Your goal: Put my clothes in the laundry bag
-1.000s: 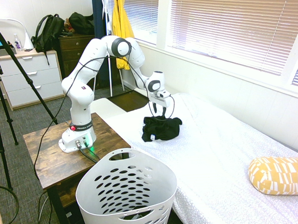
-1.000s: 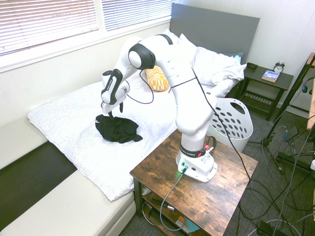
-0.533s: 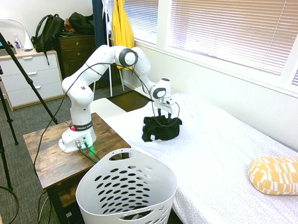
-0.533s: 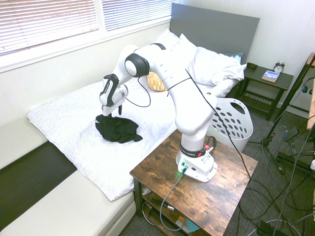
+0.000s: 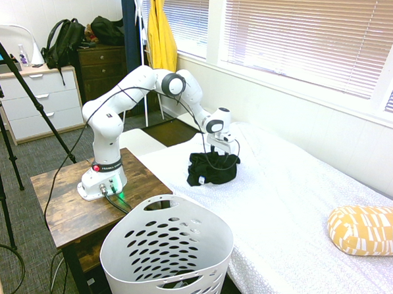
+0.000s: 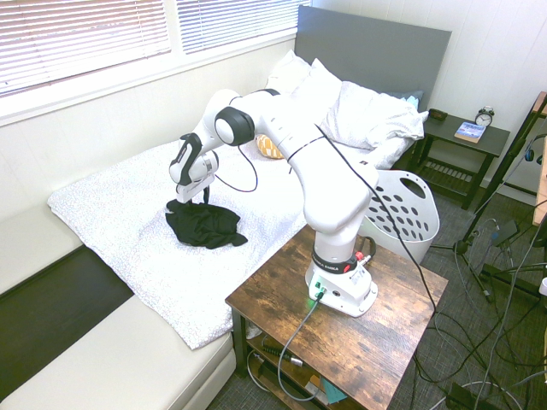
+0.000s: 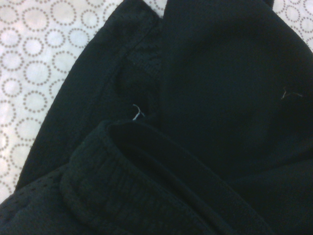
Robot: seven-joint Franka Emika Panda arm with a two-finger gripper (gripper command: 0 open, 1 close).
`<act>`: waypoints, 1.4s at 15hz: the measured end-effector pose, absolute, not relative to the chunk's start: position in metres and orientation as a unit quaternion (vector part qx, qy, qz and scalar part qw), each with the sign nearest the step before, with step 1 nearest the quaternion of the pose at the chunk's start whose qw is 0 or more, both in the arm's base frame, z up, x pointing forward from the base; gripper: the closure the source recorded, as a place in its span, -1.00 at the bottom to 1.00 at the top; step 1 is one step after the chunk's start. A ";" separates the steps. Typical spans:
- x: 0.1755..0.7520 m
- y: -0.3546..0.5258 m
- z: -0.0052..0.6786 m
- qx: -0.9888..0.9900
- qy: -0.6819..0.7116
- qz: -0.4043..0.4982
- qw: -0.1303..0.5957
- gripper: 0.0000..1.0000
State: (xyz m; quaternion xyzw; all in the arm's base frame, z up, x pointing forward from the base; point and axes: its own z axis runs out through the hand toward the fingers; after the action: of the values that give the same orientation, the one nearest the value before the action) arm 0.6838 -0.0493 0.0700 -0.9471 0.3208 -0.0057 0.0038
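Tool [image 5: 222, 150] pointing straight down, fingers apart, sitting right at the top of the black clothes [image 5: 212, 168] crumpled on the bed [image 5: 298, 201]. Laundry bag [image 5: 166, 257] standing beside the tabletop [image 5: 68, 206].

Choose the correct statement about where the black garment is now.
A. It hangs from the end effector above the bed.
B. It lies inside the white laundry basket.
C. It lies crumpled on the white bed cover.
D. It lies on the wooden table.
C: the black garment rests in a heap on the white bed cover, with the end effector directly over it.
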 end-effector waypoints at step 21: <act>0.674 -0.068 0.019 -0.953 0.249 0.142 0.099 1.00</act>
State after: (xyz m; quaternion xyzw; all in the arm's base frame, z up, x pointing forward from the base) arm 0.6740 -0.0682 0.0188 -0.9529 0.2490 0.1419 0.0990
